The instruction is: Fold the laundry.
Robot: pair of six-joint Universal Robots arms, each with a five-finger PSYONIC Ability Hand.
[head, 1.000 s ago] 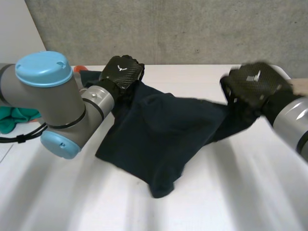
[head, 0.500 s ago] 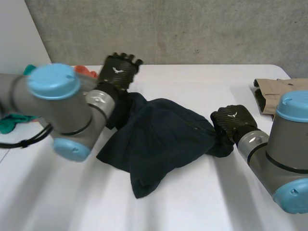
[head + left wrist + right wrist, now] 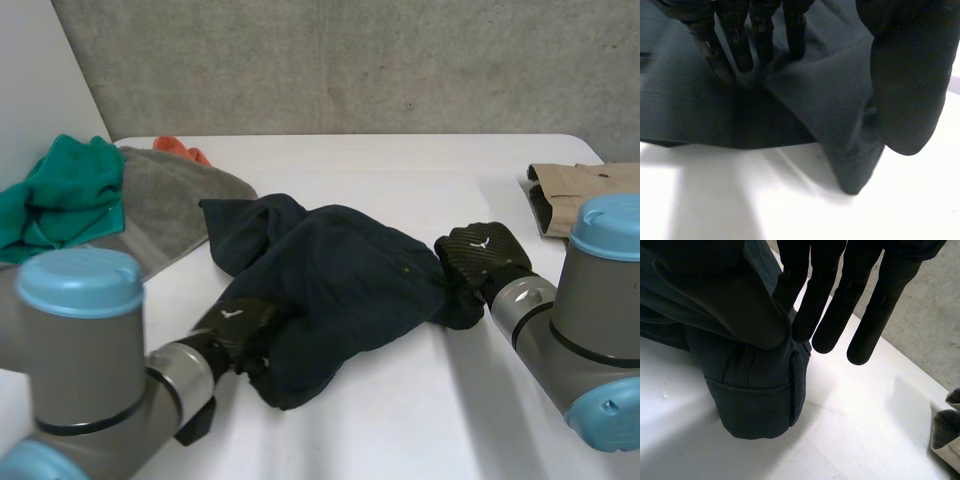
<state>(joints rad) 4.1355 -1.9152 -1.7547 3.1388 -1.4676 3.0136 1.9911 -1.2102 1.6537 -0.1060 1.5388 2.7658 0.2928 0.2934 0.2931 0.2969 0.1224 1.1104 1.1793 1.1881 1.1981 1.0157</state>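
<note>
The left hand (image 3: 240, 322) and right hand (image 3: 478, 255) each pinched opposite ends of the navy garment (image 3: 340, 280) between thumb and fingers (image 3: 827, 300), seemingly to stretch it flat.

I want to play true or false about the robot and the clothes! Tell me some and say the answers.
1. The dark garment lies crumpled, not folded flat. True.
2. The right hand pinches one end of it. True.
3. The green cloth is under the left hand. False: it lies far off by the grey towel; that hand is at the garment's near edge.
4. The beige garment sits mid-table. False: it's at the right edge.
</note>
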